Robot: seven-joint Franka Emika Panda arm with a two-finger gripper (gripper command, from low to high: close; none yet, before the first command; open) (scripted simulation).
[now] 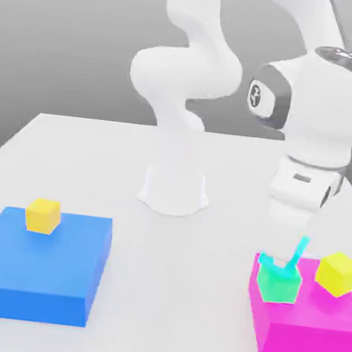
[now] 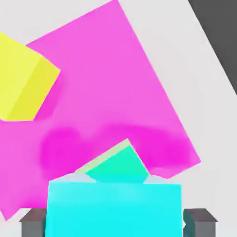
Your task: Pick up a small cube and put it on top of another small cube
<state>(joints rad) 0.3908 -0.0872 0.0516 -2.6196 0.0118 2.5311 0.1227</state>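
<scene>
Now gripping the cyan cube (image 2: 113, 208) in the tool (image 1: 283, 261), lower right of the exterior view, directly above the mint cube (image 1: 279, 285). Resting on the magenta block (image 1: 304, 326) beside a yellow cube (image 1: 338, 274). Far left, blue block (image 1: 38, 263).

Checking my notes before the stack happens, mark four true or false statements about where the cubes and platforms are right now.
1. The cyan cube sits between the fingers. True.
2. The mint-green cube rests on the blue platform. False: it rests on the magenta platform.
3. A yellow cube sits on the blue platform. True.
4. The magenta platform carries no yellow cube. False: a second yellow cube stands on it beside the mint-green cube.
</scene>
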